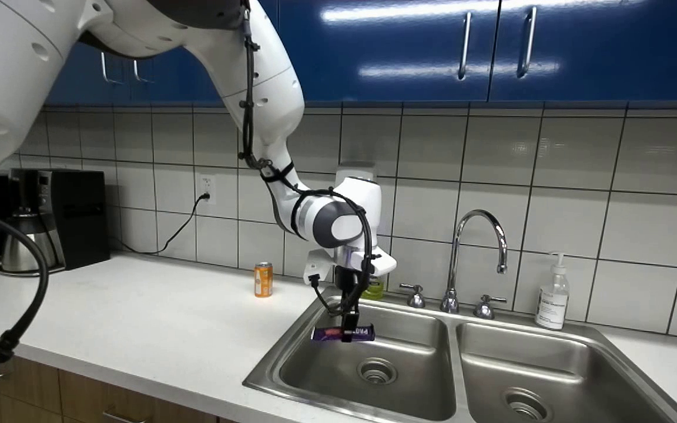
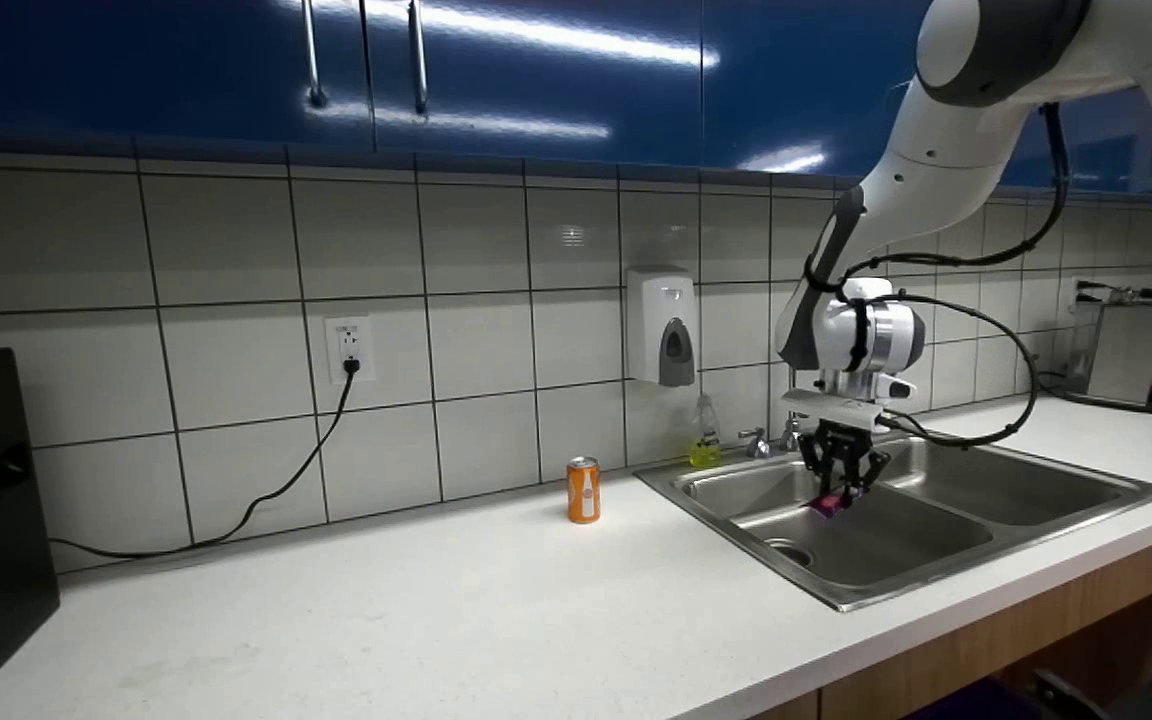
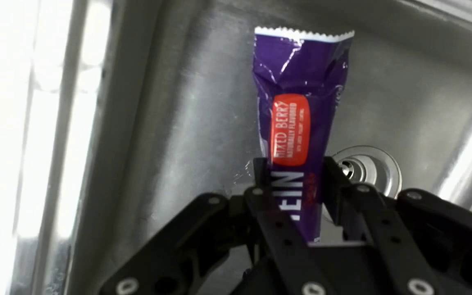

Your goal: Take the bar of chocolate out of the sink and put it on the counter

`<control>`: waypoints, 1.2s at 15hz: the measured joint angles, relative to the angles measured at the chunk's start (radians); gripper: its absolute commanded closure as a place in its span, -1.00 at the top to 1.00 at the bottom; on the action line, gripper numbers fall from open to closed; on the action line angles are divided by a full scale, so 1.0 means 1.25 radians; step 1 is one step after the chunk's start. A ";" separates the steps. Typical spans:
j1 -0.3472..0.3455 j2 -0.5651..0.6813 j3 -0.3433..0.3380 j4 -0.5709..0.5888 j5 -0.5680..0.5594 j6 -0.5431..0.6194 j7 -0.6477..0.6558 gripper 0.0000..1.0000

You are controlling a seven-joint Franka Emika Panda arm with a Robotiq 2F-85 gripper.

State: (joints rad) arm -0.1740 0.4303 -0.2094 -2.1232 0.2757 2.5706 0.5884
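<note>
Gripper [image 3: 295, 174] is pinching the bar of chocolate across its width, both black fingers [image 3: 261, 174] tight on the long edges. Bar is held off the floor of the sink [image 2: 886, 545], over the basin nearer the orange can [image 2: 583, 490]; can't tell whether it sits above or below rim height. Wrist view alone makes MIXED BERRY readable, on a rounded red patch, bigger white letters partly covered below. Same view shows the drain [image 3: 369, 170] partly behind one finger. Full sink outline shows in an exterior view, along with the whole wall dispenser [image 2: 661, 320] and a bottle [image 2: 704, 452] of yellow-green liquid at the back corner. Pump bottle [image 1: 553, 296] and the full faucet [image 1: 453, 264] arc show in an exterior view, both drains there too. Counter [image 1: 138, 329] and can appear in both exterior views, can upright near the wall. Wrapper is glossy, creased purple film with a serrated white end crimp. Sink is dull stainless with soft streaky reflections, rounded basin corners, circular drains. Faucet is mirror chrome, gooseneck. Counter is smooth off-white over wood-grain fronts [image 1: 97, 393]. Can is a cylinder, metallic top, pale graphic on the side. Backsplash [image 1: 567, 223] is pale square tile, dark grout; cabinets [image 1: 385, 59] glossy blue with slim metal handles. Arm [image 1: 277, 106] is white molded shell, black cable [image 1: 249, 82] strapped along it.
</note>
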 measured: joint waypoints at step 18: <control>0.199 -0.135 0.067 -0.246 -0.331 0.156 -0.206 -0.80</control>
State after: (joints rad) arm 0.0745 0.2613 -0.1261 -2.4308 -0.1380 2.7659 0.3315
